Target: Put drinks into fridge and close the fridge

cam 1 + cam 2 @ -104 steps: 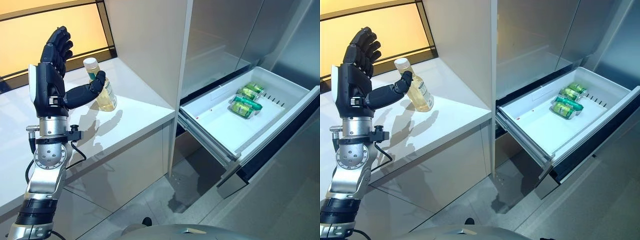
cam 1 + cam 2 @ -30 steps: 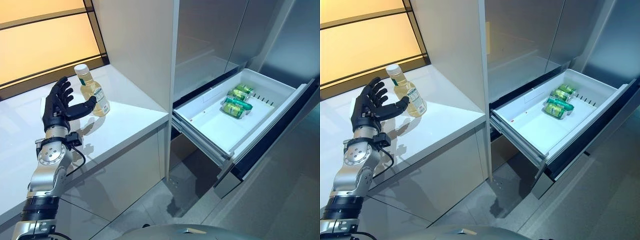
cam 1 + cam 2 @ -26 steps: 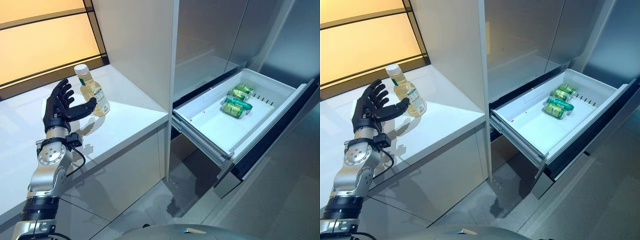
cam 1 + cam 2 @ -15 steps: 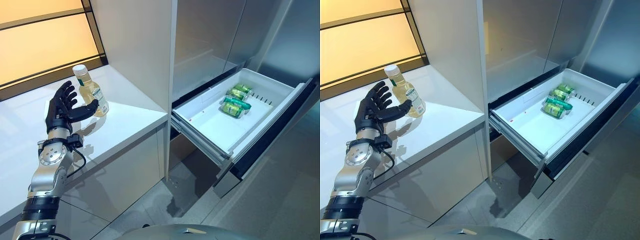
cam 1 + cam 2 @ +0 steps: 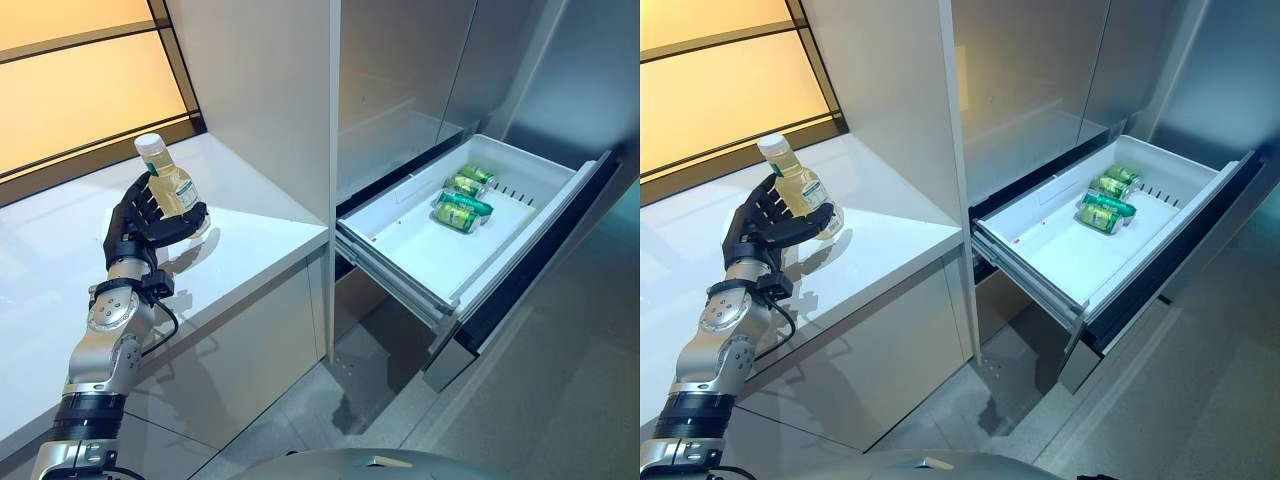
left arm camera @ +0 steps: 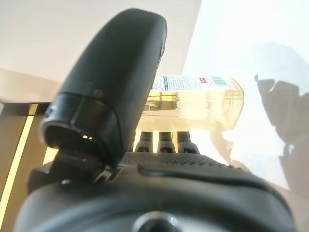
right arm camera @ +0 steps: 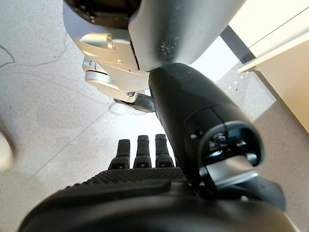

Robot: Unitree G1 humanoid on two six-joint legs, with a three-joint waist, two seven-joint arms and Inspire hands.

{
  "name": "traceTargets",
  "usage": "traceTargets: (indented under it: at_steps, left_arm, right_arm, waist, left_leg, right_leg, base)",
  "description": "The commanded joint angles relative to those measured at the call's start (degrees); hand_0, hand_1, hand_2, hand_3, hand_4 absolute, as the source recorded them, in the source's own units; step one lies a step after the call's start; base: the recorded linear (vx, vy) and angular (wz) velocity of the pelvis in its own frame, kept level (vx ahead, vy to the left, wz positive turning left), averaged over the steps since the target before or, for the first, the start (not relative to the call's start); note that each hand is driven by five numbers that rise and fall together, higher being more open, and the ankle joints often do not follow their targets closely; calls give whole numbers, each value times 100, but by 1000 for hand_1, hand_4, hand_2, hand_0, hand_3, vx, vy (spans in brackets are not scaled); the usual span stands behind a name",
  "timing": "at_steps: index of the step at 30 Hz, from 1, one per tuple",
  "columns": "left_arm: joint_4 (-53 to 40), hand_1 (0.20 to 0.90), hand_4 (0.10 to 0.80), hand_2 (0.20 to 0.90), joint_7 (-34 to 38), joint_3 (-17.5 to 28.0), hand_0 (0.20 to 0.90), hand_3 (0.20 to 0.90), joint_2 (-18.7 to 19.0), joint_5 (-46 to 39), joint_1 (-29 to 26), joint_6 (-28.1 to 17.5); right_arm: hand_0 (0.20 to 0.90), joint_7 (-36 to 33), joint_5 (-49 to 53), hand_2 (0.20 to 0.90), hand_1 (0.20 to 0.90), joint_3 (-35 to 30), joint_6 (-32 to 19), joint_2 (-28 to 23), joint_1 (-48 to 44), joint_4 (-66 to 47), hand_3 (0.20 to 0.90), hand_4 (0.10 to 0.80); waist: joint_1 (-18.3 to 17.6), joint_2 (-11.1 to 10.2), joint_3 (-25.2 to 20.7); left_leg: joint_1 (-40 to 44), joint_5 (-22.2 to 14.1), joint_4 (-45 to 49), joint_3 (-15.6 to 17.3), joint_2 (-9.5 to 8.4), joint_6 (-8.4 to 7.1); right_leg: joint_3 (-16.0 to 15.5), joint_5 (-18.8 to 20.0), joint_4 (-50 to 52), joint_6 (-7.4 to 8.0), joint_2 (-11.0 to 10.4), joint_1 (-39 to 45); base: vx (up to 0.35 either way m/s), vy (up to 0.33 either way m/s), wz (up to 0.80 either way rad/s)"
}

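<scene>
A clear bottle of yellow drink (image 5: 166, 183) with a white cap stands upright on the white counter (image 5: 240, 245), beside the tall cabinet wall. My left hand (image 5: 135, 228) is at its lower half, open. Its fingers (image 5: 762, 207) stand behind the bottle and its thumb (image 6: 111, 92) reaches across the front. In the left wrist view the bottle (image 6: 203, 104) lies in that gap. The fridge drawer (image 5: 400, 250) is pulled out, with several green cans (image 5: 455, 198) lying at its far end. My right hand (image 7: 145, 159) shows only in its wrist view, open over the floor.
The white cabinet wall (image 5: 270, 100) rises between the counter and the fridge. The steel fridge doors (image 5: 420, 70) above the drawer are closed. The drawer's dark front (image 5: 530, 260) juts out over the grey floor (image 5: 330, 400). An orange-lit window (image 5: 80, 90) backs the counter.
My left hand has moved forward to the bottle, which now sits between its thumb and fingers. The camera has shifted a little, so the whole scene slides left.
</scene>
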Motion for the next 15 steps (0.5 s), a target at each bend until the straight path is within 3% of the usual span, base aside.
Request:
traceTargets:
  at_steps: [1,15]
  left_arm:
    - [63,900,800,900,-56,128,900,900,224,-122,-1204,-490]
    - [373,900,800,900,240,39,900,900,191,-170,-1521,-674]
  right_arm:
    - [900,248,-50,900,900,184,46,200,-225,-130,900,800]
    - [900,267,-80,900,900,259,76,191,-230,-119,900,800]
  waist:
    - [-57,-54,-23]
    - [-152,-55,-43]
  left_leg:
    - [223,-598,36,169,-315,295]
    - [275,-622,36,218,-317,296]
  right_leg:
    - [150,71,206,203,35,-137]
    - [214,63,215,201,43,-120]
  base:
    - [0,0,0]
    - [0,0,0]
